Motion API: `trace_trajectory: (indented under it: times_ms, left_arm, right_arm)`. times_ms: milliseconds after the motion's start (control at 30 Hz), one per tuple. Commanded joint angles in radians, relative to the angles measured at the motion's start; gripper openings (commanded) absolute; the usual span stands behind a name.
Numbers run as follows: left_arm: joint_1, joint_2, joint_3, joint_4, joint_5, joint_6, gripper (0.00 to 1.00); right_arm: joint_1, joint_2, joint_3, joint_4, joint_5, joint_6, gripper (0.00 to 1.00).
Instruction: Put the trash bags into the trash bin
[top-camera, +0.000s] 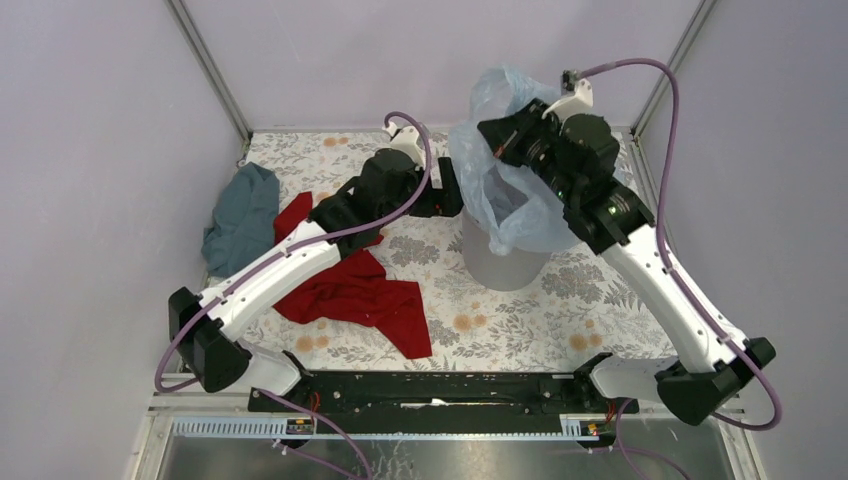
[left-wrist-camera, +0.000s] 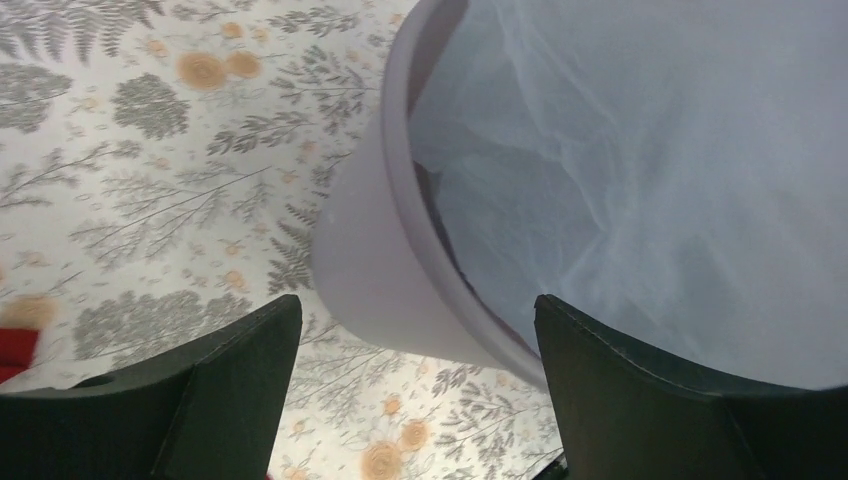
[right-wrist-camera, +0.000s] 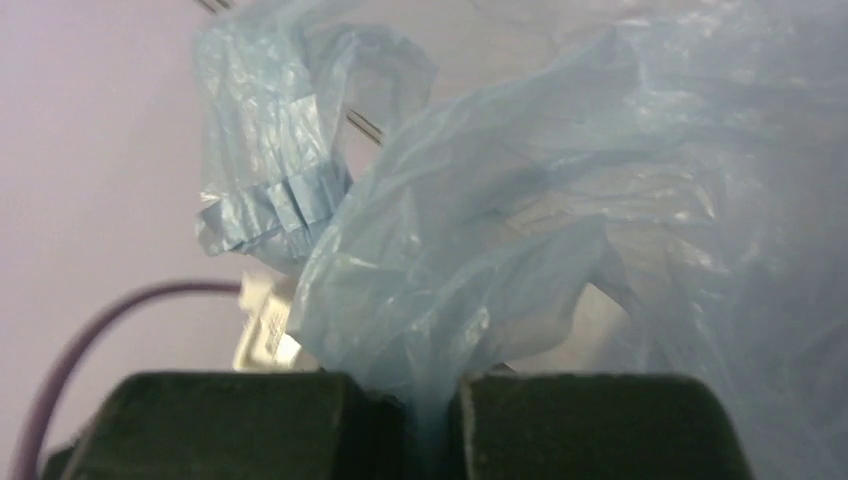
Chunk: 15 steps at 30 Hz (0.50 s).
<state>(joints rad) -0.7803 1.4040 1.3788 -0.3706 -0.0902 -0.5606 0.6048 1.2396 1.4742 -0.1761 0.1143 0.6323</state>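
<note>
The trash bin (top-camera: 507, 263), a round light grey bucket, stands on the flowered table right of centre. The pale blue trash bag (top-camera: 500, 195) drapes over its mouth, part of it down inside and the rest bunched up above the rim. My right gripper (top-camera: 487, 131) hovers above the bin, and in the right wrist view this gripper (right-wrist-camera: 432, 400) is shut on a pinch of the film (right-wrist-camera: 520, 230). My left gripper (top-camera: 452, 192) is at the bin's left side. Seen from its wrist, it (left-wrist-camera: 415, 305) is open, with the bin's wall (left-wrist-camera: 365, 270) and the bag (left-wrist-camera: 650, 200) just beyond the fingers, nothing held.
A red cloth (top-camera: 355, 290) lies under the left arm and a teal-grey cloth (top-camera: 243, 215) is crumpled by the left wall. Pale walls and metal posts close in the table on three sides. Purple cables loop off both wrists.
</note>
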Motion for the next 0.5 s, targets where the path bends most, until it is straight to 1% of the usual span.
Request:
trace_trajectory:
  times_ms: [0, 33, 100, 167, 300, 367, 467]
  left_arm:
    - [0.006, 0.037, 0.004, 0.132, 0.106, -0.060, 0.90]
    - [0.010, 0.051, 0.006, 0.138, 0.110, -0.065, 0.88]
    - [0.016, 0.077, 0.011, 0.149, 0.123, -0.079, 0.83]
    - [0.017, 0.101, 0.014, 0.163, 0.147, -0.085, 0.73]
    - [0.016, 0.121, 0.015, 0.162, 0.162, -0.073, 0.46]
    - [0.016, 0.111, 0.014, 0.140, 0.128, -0.057, 0.33]
    - [0.019, 0.062, -0.005, 0.112, 0.058, -0.039, 0.19]
  right_arm:
    - [-0.104, 0.096, 0.047, 0.242, -0.319, 0.229, 0.00]
    - [-0.106, 0.103, 0.048, 0.256, -0.350, 0.237, 0.00]
    - [-0.106, 0.086, 0.021, 0.283, -0.363, 0.251, 0.00]
    - [-0.107, 0.056, -0.010, 0.296, -0.354, 0.247, 0.00]
    - [-0.107, 0.043, 0.023, 0.243, -0.386, 0.207, 0.00]
    - [-0.107, 0.040, 0.035, 0.222, -0.399, 0.198, 0.00]
    - [-0.107, 0.027, 0.019, 0.236, -0.402, 0.193, 0.00]
